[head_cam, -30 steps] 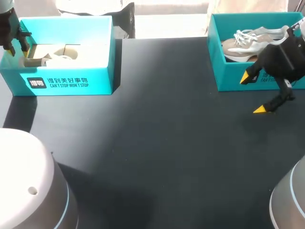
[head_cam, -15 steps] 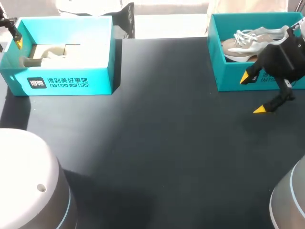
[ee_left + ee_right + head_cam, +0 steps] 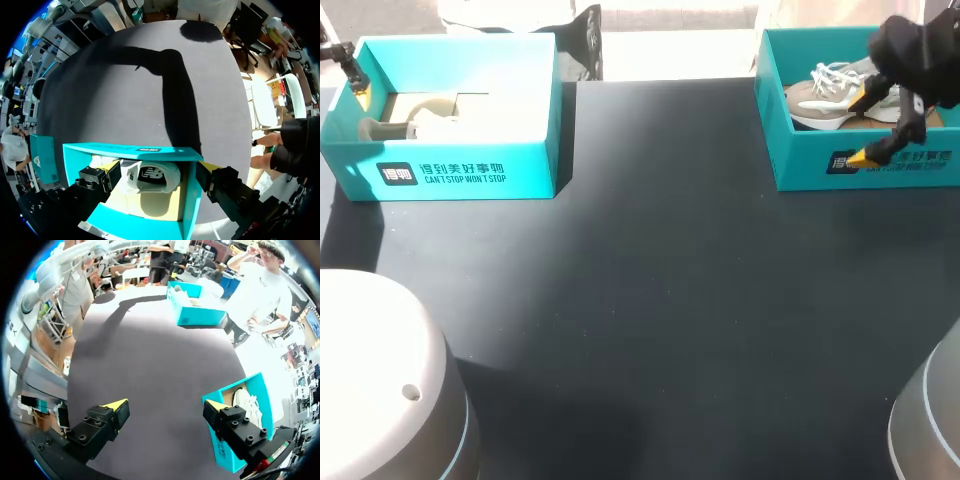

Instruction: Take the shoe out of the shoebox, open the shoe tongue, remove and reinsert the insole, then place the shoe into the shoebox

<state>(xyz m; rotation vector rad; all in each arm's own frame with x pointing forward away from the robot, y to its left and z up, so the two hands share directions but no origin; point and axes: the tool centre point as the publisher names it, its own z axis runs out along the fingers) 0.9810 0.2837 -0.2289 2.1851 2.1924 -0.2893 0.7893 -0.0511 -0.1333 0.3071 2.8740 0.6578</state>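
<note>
Dark tabletop (image 3: 650, 290). Right end effector (image 3: 863, 128), fingers apart, over shoebox (image 3: 800, 170) rim, likely lining up shoe (image 3: 825, 92) grab; left end effector (image 3: 157, 166) spread over other shoebox (image 3: 135, 150).

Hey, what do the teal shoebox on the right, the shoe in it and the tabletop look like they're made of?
Shoebox: probably cardboard with a matte teal print, judging by its thin, straight, folded walls.
Shoe: seemingly a beige fabric or mesh upper with white laces; the weave is too small to tell.
Table: dark and matte, maybe a mat or laminate, showing only a soft sheen.
</note>
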